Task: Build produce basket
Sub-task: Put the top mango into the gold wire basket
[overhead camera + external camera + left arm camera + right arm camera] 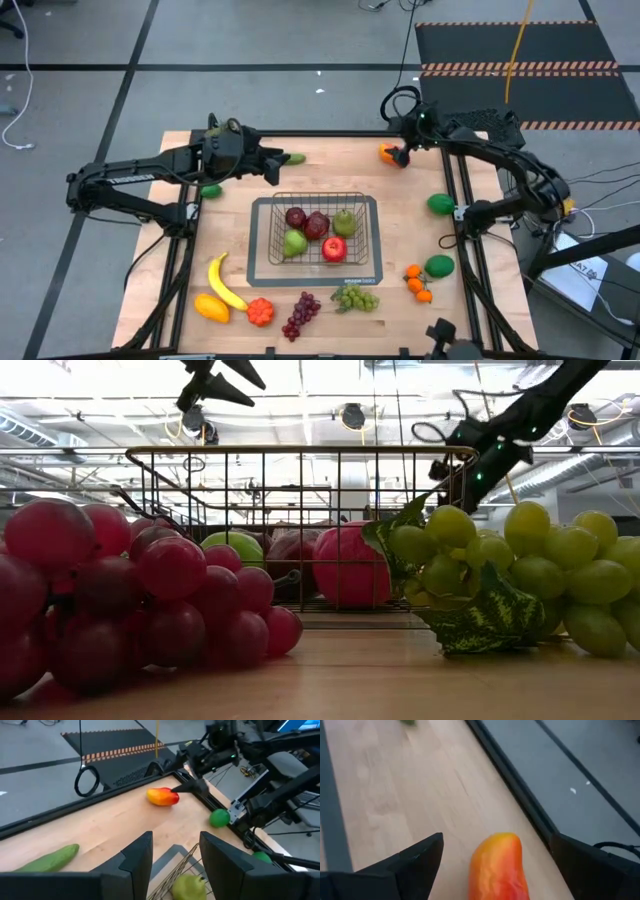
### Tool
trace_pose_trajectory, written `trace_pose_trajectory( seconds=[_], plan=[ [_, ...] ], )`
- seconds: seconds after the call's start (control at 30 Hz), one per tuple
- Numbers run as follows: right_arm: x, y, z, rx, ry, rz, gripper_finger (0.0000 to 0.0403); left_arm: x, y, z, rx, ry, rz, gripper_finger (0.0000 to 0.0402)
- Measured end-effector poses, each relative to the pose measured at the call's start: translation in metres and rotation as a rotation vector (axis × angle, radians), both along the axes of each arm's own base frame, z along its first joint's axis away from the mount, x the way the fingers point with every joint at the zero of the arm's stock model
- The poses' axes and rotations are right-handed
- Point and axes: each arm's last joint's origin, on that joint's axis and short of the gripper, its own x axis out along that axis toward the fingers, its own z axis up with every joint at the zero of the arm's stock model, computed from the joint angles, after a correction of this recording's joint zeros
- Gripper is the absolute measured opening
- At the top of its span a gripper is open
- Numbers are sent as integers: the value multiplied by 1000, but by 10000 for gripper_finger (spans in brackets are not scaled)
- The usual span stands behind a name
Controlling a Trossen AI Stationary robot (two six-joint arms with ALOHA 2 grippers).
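Note:
The wire basket (315, 230) stands mid-table and holds two red apples, a darker red fruit and two green pears. An orange-red fruit (388, 153) lies on the wood near the table's far right corner. My right gripper (497, 839) is low over it and open, with one finger on each side of the fruit (500, 867); I see no touch. My left gripper (176, 840) is open and hovers off the basket's far left corner (275, 165), near the cucumber (293, 158). In the low view, the left gripper (215, 380) hangs above the basket (300, 455).
Near the front edge lie a banana (225, 282), a yellow-orange fruit (210, 307), a small red-orange one (260, 312), red grapes (300, 315), green grapes (355, 297) and oranges (418, 283). Green balls (440, 204) (439, 266) sit by the right rail, another (211, 190) under the left arm.

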Motion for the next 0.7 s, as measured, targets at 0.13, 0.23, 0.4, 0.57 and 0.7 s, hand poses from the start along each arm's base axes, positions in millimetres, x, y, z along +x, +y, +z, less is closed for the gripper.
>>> trace_pose_trajectory(
  seconds=[0.13, 0.23, 0.4, 0.57, 0.7],
  plan=[
    [1, -5, -14, 47, 33, -8, 361, 0, 0, 0, 6, 4, -4, 163],
    [1, -6, -23, 90, 68, -4, 361, 0, 0, 0, 5, 3, -6, 163],
    [1, -7, -36, 133, 141, -37, 361, 0, -1, 0, -1, 4, -32, 163],
    [-1, -8, -47, 157, 218, -80, 361, 0, -1, 0, 3, 7, -38, 163],
    [-1, -8, -56, 193, 246, -78, 351, 0, -1, 0, 26, 19, -50, 163]
  ],
)
